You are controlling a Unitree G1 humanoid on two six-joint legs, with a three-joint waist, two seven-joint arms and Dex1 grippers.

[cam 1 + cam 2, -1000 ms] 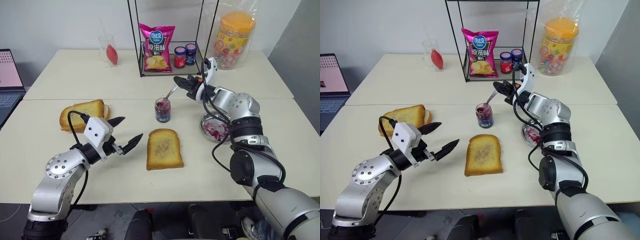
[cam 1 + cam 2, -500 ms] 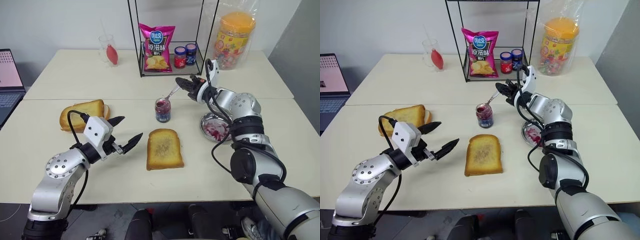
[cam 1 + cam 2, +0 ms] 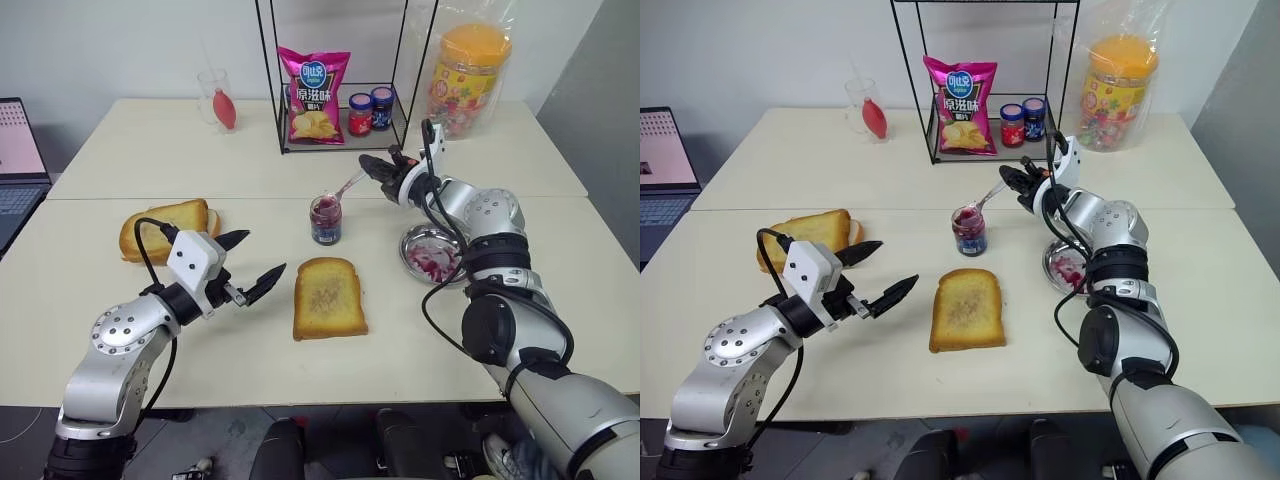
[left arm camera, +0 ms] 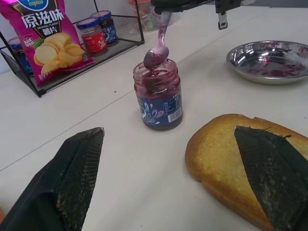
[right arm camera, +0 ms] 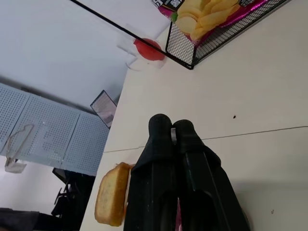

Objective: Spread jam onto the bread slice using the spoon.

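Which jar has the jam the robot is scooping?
Find the black wire rack at the back of the table. In front of it stands a small open glass jar, behind the lone bread slice. Unlike the rack's three lidded jars, it has no lid.

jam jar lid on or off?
Off. The jam jar stands upright with an open mouth, the spoon bowl just above it; no lid visible on it.

spoon (image 4: 157, 52) over jam (image 4: 158, 94), bread slice (image 3: 328, 297) bare
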